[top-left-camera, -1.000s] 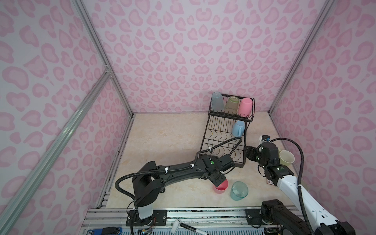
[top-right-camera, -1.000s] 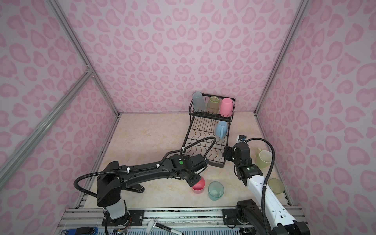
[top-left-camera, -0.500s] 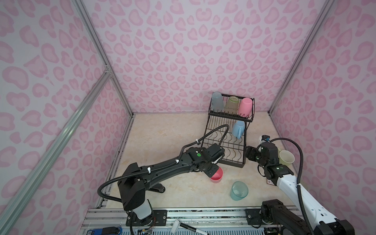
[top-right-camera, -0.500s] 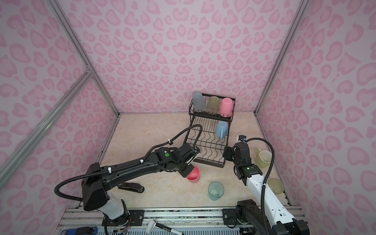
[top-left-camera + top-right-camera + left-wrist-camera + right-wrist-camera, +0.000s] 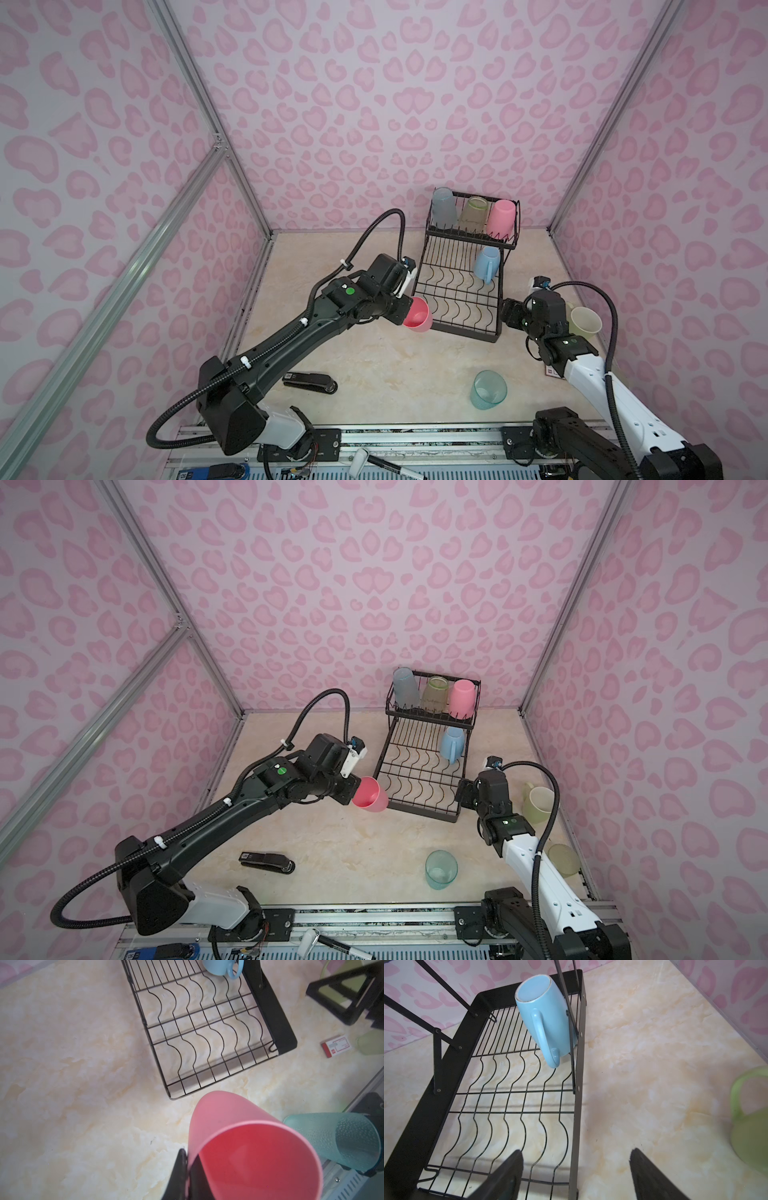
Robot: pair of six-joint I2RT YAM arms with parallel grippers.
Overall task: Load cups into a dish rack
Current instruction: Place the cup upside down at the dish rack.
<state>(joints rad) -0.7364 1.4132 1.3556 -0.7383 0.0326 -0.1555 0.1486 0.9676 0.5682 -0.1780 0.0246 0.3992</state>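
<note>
One pink cup [image 5: 417,314] pinched by its rim in the left gripper [image 5: 401,311], jaws closed tight on a single wall. Held clear of the table [image 5: 374,353], tilted, base aimed at the near corner of the dish rack [image 5: 461,331] just ahead of the fingertips. Right gripper [image 5: 576,1153] spread wide, gripping nothing, one finger over the lower grid and the other over bare table. Beyond both sets of fingers, four cups racked: blue mug [image 5: 486,264] on the grid; grey-blue tumbler [image 5: 444,205], yellowish tumbler [image 5: 473,214] and pink tumbler [image 5: 500,216] up in the top basket. Teal cup [image 5: 488,390] on the table, off to one side of the left fingers; yellow-green mug [image 5: 584,322] near the right fingers, outside the rack.

Likely trouble: thin rim pinch, so prone to swivel or slip out while turning over; could clip the front wire and shove the rack; could settle between wavy wires and topple; little room near the right fingers at that same end.

Small red-and-white card [image 5: 336,1045] on the table, print too small to read. White label on the stapler [image 5: 309,380], also unreadable. No brand made out.
</note>
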